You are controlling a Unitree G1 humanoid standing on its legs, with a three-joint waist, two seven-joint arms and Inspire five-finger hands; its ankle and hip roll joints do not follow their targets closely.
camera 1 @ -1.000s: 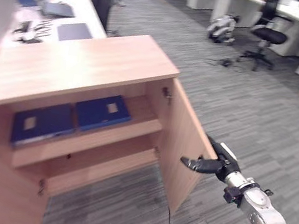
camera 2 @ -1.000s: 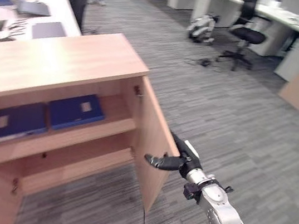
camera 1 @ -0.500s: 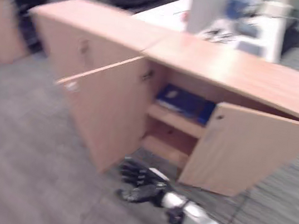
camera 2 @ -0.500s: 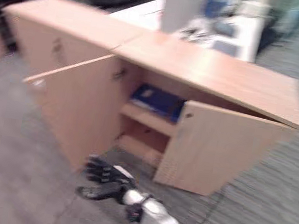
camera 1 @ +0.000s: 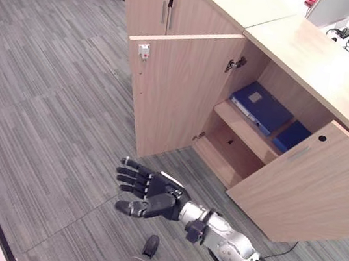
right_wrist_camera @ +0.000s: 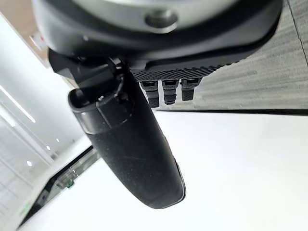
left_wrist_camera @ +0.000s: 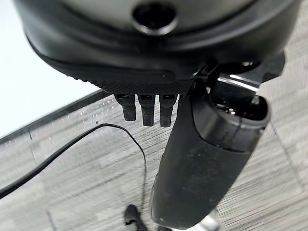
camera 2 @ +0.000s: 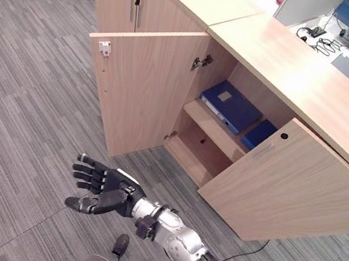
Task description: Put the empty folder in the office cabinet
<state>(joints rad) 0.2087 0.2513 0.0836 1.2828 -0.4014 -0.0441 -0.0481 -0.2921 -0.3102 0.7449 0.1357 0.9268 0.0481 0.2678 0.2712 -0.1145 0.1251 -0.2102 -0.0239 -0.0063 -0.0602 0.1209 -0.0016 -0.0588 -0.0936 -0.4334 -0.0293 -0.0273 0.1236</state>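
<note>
Left eye view: right hand [camera 1: 152, 195] fingers spread, empty; two folders [camera 1: 261, 108] in cabinet [camera 1: 181, 85].

The second dark blue folder [camera 1: 291, 135] on the upper shelf of the light wooden office cabinet [camera 1: 315, 66] is partly hidden behind the cabinet's open right-hand door [camera 1: 320, 191]. The lower shelf [camera 2: 199, 152] is empty. The cabinet's top is cut off by the picture's edge. Small dark items [camera 2: 317, 39] on the white desk behind are too small to identify.
</note>
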